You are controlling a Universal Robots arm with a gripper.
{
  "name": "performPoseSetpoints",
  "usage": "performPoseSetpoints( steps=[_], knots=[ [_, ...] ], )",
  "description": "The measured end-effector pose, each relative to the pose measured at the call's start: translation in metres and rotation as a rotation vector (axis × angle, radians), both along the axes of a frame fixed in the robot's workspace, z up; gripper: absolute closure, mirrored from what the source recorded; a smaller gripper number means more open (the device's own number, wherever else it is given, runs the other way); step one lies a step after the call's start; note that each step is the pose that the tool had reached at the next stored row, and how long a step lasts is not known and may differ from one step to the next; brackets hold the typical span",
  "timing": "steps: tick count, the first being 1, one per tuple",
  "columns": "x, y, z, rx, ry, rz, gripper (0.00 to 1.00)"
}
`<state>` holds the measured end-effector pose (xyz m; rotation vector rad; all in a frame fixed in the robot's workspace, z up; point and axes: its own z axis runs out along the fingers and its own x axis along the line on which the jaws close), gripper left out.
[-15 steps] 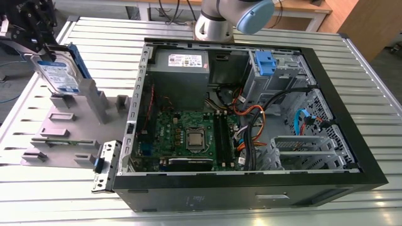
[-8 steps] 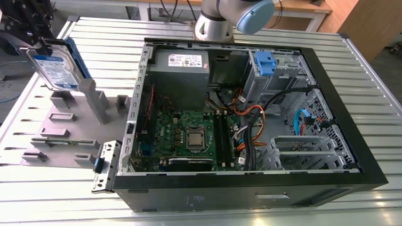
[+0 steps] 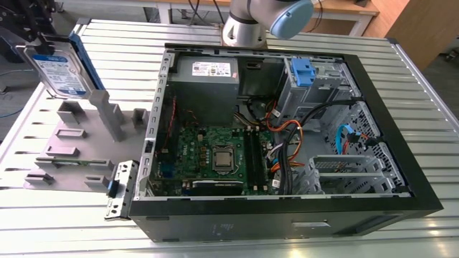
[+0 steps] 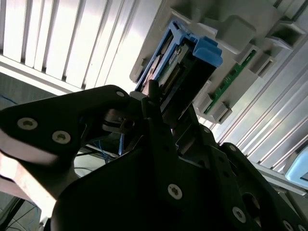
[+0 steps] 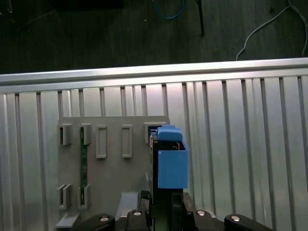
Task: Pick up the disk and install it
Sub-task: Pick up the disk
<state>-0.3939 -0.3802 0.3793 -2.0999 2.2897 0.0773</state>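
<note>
Exterior view: the disk (image 3: 61, 67) stood on edge, tilted, at ten o'clock of the frame. Its label faced the camera and a blue rail (image 3: 85, 59) ran along its three o'clock edge. The dark jaws were clamped on its upper end. Its lower end sat just over the upright posts of a grey holder (image 3: 72, 156) lying on the ribbed metal bench (image 3: 430, 107); I could not tell whether it touched them. At three o'clock from the holder lay an open computer case (image 3: 287, 223). Inside it were a green circuit board (image 3: 215, 156), a grey power box (image 3: 204, 80) at twelve o'clock of the board and a blue latch (image 3: 302, 72) at one o'clock. The arm (image 3: 248, 21) stood beyond the case at twelve o'clock.

Second wrist view: the black jaws were closed on the near end of the disk (image 4: 185, 72), one on each side, with the blue rail (image 4: 207, 50) along it. Beyond the drive lay the holder (image 4: 231, 29) and the bench (image 4: 57, 43).

First wrist view: the disk (image 5: 172, 161) showed edge-on, blue rail toward the camera. It was gripped between the jaws, over the edge of the holder (image 5: 110, 168) on the bench (image 5: 240, 144). Past the bench's rim lay a dark floor (image 5: 96, 33) with loose cables.
</note>
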Motion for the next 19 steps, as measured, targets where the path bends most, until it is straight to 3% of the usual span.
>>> performPoseSetpoints(
  steps=[9, 19],
  knots=[
    [0.0, 0.0, 0.0245, -0.0002, 0.0001, 0.0, 0.65],
    [0.0, 0.0003, 0.0578, -0.0015, 0.0, 0.0, 0.65]
  ],
)
